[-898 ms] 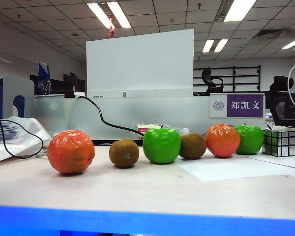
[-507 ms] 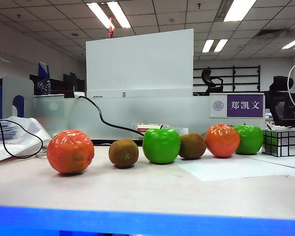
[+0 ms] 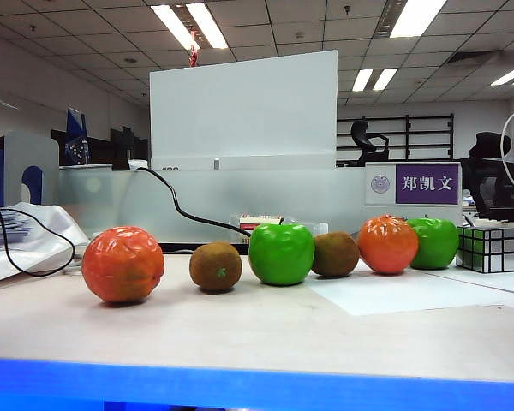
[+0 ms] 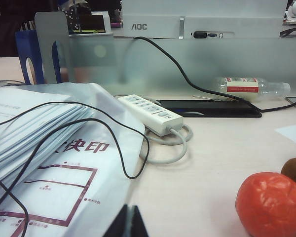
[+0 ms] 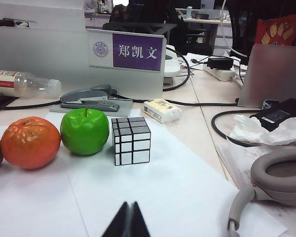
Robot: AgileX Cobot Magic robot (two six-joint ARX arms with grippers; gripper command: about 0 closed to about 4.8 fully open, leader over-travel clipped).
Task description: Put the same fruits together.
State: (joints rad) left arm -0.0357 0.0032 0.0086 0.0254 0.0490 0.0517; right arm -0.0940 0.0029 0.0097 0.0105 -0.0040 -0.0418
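Comparing earlier frame: fruits unmoved | left end effector pressed together | right end effector pressed together

You've got open table in front of the fruit row. Mirror cube crowds the right green apple; power strip and loose black cable clutter left.

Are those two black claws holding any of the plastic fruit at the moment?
No. The left gripper and the right gripper are both shut on nothing, clear of the fruit.
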